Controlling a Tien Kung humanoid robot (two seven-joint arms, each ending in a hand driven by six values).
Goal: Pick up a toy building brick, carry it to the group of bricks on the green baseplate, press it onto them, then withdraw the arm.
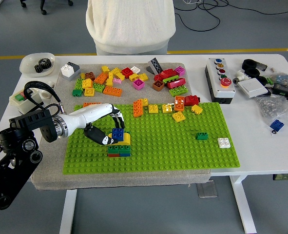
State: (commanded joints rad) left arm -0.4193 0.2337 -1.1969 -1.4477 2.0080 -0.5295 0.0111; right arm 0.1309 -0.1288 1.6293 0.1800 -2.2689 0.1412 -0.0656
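On the green baseplate stands a small stack of bricks: red and green at the bottom, yellow above. A blue brick sits on top of the stack. My left hand comes in from the left, its white and black fingers curled around the blue brick, thumb low at its left side. A pile of loose bricks in many colours lies on the grey mat behind the baseplate. My right arm does not show.
A person in a white sweater stands at the far side. Loose bricks lie along the baseplate's far edge, a green one and a white one at its right. A button box and a bowl with gears sit farther back.
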